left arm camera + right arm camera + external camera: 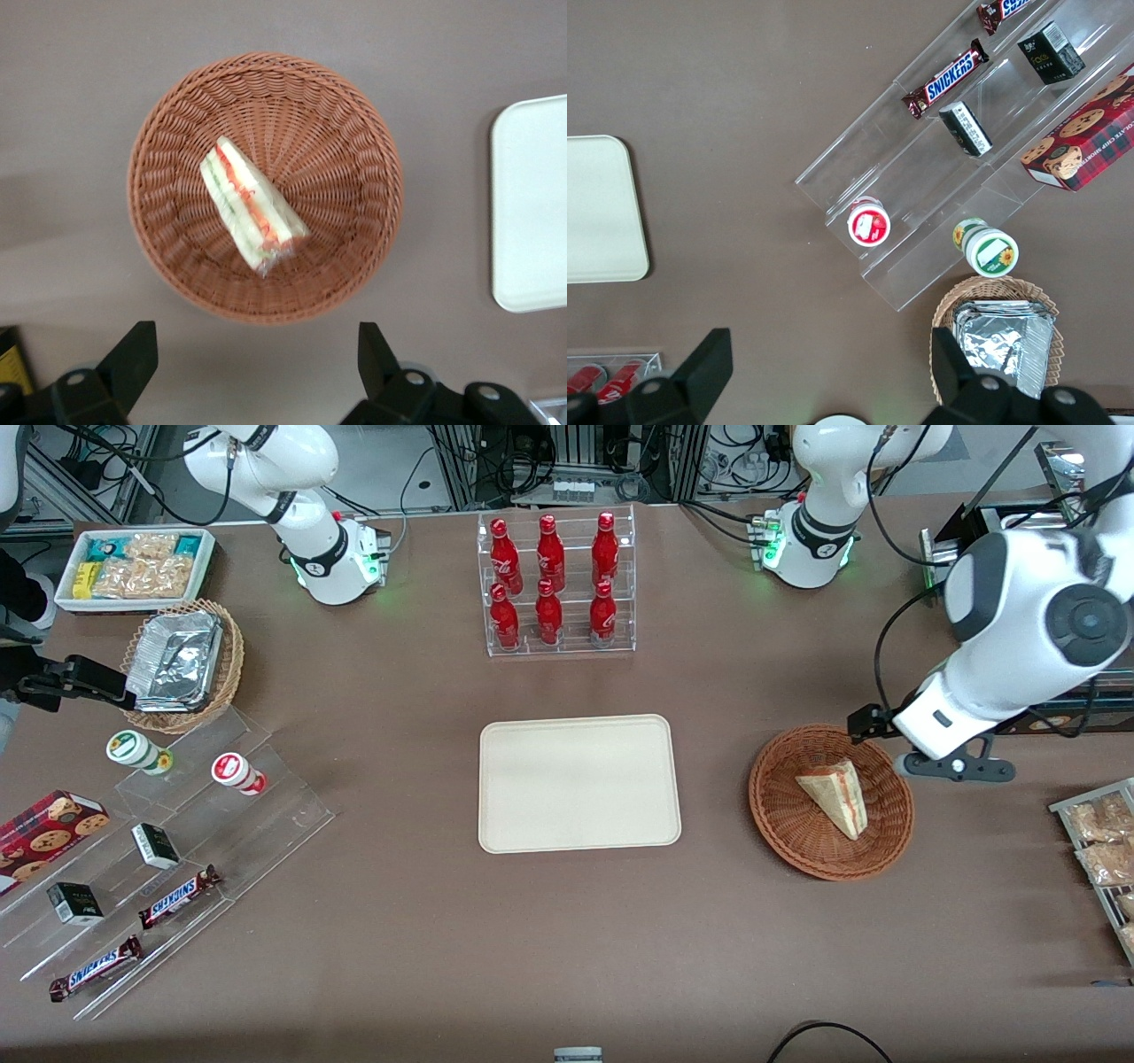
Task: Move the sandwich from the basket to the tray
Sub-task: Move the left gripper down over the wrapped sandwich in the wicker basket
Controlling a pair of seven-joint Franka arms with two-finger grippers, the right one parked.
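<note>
Hovering above the basket (266, 188), gripper (257, 372) jaws apart, nothing held. Sandwich (252, 204) not yet grasped. Next: descend, straddle it.

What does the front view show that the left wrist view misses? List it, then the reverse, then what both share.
Only the front view: the red bottles in their clear rack, the Snickers bars and the foil trays.

Only the left wrist view: the basket from straight above.

Both: the open hand, the sandwich lying in the basket, and the empty tray.
</note>
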